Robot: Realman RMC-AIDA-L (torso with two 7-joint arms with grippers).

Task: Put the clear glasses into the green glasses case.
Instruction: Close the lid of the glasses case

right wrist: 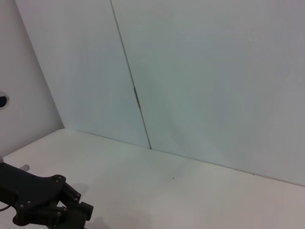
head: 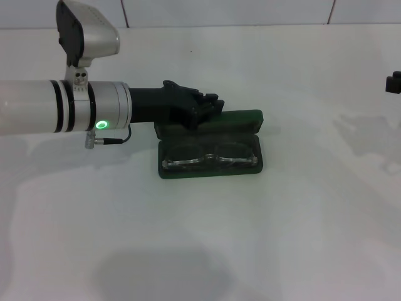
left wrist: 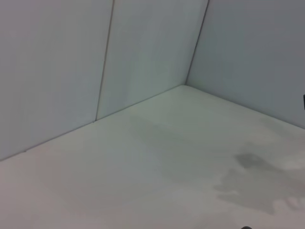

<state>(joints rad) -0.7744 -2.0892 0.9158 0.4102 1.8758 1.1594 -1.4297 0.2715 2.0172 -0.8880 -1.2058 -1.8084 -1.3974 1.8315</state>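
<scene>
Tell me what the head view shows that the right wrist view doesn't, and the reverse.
Only the head view shows the green glasses case, open on the table, with the clear glasses lying inside, plus a sliver of the right gripper at the edge. Of the two, only the right wrist view shows the wall panels up close. Both show the left gripper, which sits at the case's raised lid, and the table.

Right end effector [head: 394,83] mostly out of frame
</scene>
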